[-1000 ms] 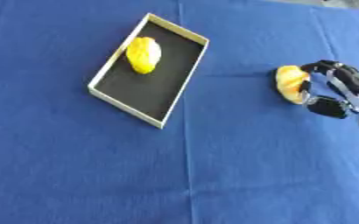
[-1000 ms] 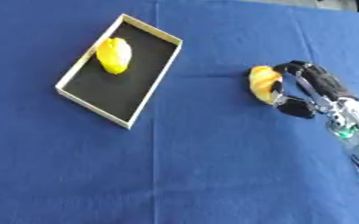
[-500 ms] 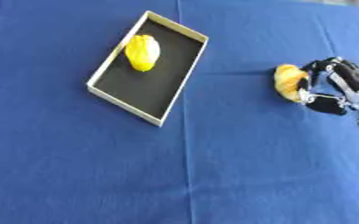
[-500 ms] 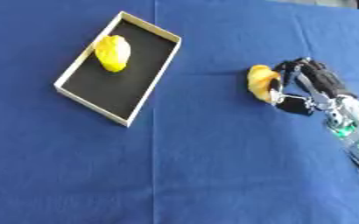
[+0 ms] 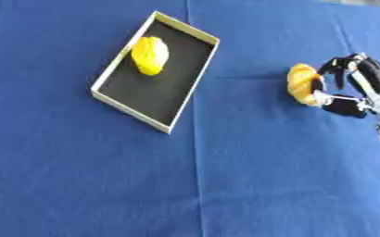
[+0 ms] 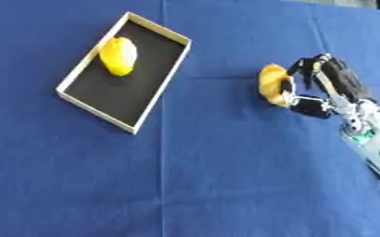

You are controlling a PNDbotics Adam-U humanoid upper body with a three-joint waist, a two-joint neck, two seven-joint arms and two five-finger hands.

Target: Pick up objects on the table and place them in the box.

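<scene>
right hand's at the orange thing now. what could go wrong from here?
1. The right hand curls round only the near side of the orange item; it might slip out on the lift.
2. The box lies far to the left; a long carry could end in a drop.
3. The lemon sits by the box's left side; landing there could nudge it.

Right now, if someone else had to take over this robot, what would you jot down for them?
Right hand: fingers curled round the orange-yellow object on the blue tablecloth, right of the box.
Left hand: not in view.
Done: one yellow object already lies in the box, by its left side.
Left: lift the orange-yellow object, carry it left across to the box and set it in the free near part. I cannot tell whether it has left the cloth yet. No other loose objects show on the table.
</scene>
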